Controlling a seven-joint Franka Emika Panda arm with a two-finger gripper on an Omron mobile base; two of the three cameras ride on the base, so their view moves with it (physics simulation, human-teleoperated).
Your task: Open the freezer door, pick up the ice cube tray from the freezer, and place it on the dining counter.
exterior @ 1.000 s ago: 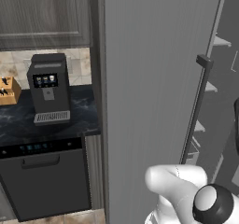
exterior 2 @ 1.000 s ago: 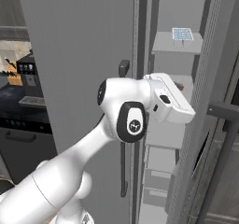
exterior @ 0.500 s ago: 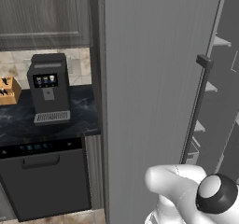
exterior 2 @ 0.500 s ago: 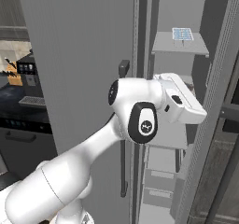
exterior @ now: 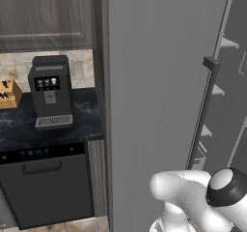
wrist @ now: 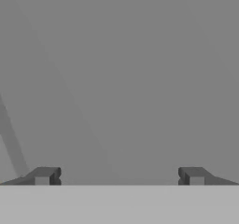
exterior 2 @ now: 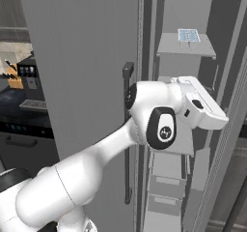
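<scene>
Brushed-grey metal of the closed door [exterior: 159, 91] beside the open freezer takes up the middle of the left base view, its dark bar handle [exterior: 205, 112] running down at centre right. White arm links with a dark joint cap are bent at the lower right of the frame. A coffee machine [exterior: 49, 92] is seen at the left on a dark worktop [exterior: 19, 124].

From the right base view, the arm is raised from the lower left and bent at the elbow, with the hand [exterior 2: 202, 105] pushed into the open freezer [exterior 2: 185, 81] at centre right. The ice cube tray [exterior 2: 188, 35] is laid on a shelf at the upper right, above the hand and apart from it.

Through the hand view, the gripper [wrist: 119, 176] is spread wide with nothing between its tips, faced by plain grey surface.
</scene>
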